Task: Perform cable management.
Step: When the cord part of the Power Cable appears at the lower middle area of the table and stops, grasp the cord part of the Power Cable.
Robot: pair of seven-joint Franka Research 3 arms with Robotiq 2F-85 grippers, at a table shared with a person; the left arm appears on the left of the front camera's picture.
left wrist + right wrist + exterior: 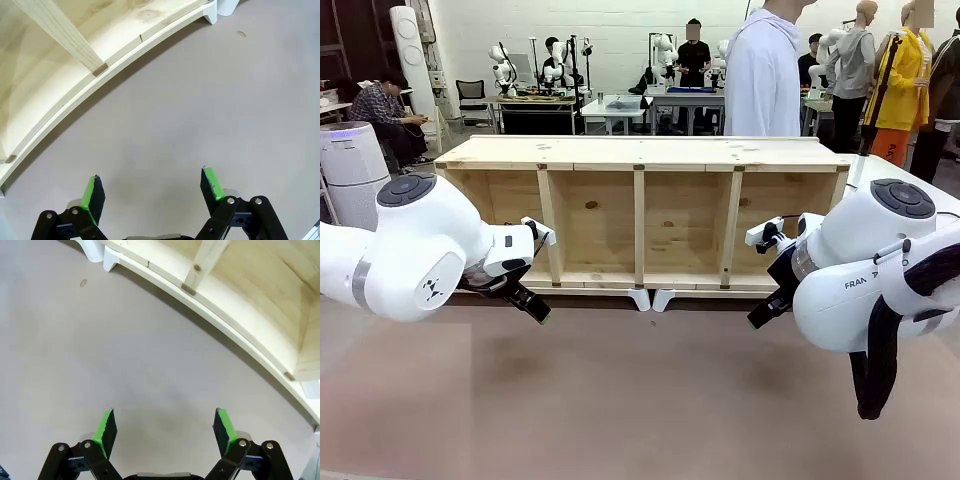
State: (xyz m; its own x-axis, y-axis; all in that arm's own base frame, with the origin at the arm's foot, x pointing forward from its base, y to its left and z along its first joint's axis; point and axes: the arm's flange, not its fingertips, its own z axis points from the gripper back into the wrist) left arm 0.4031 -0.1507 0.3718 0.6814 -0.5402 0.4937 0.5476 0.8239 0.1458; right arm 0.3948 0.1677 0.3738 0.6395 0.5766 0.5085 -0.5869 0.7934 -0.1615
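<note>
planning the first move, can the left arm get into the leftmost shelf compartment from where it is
Probably yes. The left gripper is open and sits just in front of the wooden shelf, by its leftmost compartment, with bare table between them; nothing visible blocks the opening.

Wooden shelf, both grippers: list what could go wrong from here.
1. The left gripper and right gripper hang open, low in front of the wooden shelf; a forward sweep might strike its bottom board or white feet.
2. A person stands just behind the shelf; a push could shove it toward them.
</note>
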